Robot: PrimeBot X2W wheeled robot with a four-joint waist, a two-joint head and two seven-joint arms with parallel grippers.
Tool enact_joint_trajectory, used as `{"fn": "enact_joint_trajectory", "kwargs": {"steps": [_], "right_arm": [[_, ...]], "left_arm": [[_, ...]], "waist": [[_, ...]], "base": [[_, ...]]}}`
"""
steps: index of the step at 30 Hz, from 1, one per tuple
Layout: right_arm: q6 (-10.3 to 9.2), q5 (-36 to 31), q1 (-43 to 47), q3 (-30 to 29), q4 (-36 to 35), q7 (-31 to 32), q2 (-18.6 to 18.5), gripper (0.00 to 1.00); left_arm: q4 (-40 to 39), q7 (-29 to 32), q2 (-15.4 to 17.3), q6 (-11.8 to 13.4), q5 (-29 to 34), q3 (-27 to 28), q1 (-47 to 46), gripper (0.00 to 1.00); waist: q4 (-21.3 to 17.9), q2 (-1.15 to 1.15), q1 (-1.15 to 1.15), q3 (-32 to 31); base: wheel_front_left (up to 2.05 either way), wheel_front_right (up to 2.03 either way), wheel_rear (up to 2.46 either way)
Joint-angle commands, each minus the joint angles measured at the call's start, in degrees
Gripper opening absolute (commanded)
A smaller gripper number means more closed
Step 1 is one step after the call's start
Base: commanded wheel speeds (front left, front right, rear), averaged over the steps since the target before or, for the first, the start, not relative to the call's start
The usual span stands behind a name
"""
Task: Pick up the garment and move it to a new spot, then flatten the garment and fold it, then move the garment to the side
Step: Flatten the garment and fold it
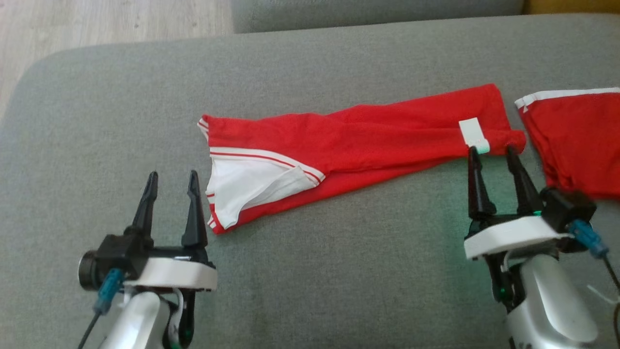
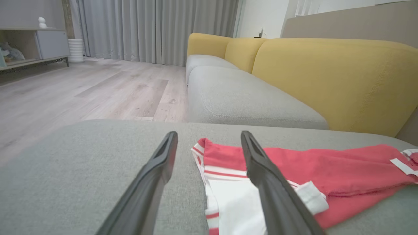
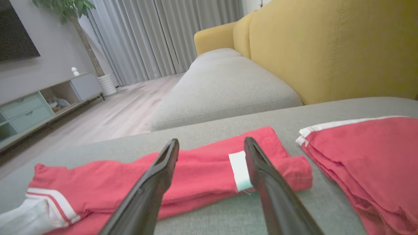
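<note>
- The grey sofa cushion (image 1: pixel 310 271) carries everything; a yellow backrest (image 2: pixel 333 81) rises behind it in the left wrist view.
- The red garment (image 1: pixel 368 140) lies across the cushion's middle as a long, narrow strip. The end with white lining and striped trim is towards the robot's left.
- A second red garment (image 1: pixel 576 145) with a white edge lies just beside its right end, apart from it.
- The left tool (image 1: pixel 173 173) stands wide and empty, just beside the white-lined end.
- The right tool (image 1: pixel 491 149) stands wide and empty, with its fingertips at the strip's near edge.
- A white label (image 1: pixel 472 133) sits on the strip by the right tool.
</note>
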Motion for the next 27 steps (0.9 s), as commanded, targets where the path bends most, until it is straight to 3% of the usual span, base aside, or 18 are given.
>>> {"fn": "enact_joint_trajectory", "kwargs": {"steps": [1, 4, 8, 20, 27], "right_arm": [[-0.05, -1.8, -1.5, 1.3, -3.1, -0.6, 0.5, 1.00], [-0.05, -2.5, -2.3, 1.1, -2.8, -0.6, 0.6, 1.00], [-0.05, -4.7, -5.2, -1.7, -0.9, 0.9, 0.6, 1.00], [-0.05, -16.7, -19.4, -25.4, 15.2, 9.8, 0.6, 1.00], [-0.05, -19.0, -23.2, -27.9, 25.5, 9.1, 0.6, 0.98]], "left_arm": [[-2.1, -0.3, -0.6, -1.4, 2.0, 4.3, -1.5, 1.00], [-1.7, -0.3, -2.6, -4.1, 5.0, 6.8, -1.8, 1.00], [-1.3, -0.3, -3.7, -5.9, 7.0, 8.0, -3.1, 1.00], [0.9, -0.3, -7.6, -10.8, 11.7, 10.1, -7.3, 1.00], [1.5, -0.3, -8.4, -12.1, 13.3, 11.8, -8.0, 1.00]], "waist": [[0.3, 0.00, 0.01, 0.9], [0.7, 0.00, 0.01, 2.8], [1.3, 0.00, 0.01, 4.9], [4.6, 0.00, 0.01, 11.4], [4.8, 0.00, 0.01, 12.5]], "base": [[0.00, 0.00, 0.00], [0.00, 0.00, 0.00], [0.00, 0.00, 0.00], [0.00, 0.00, 0.00], [0.00, 0.00, 0.00]]}}
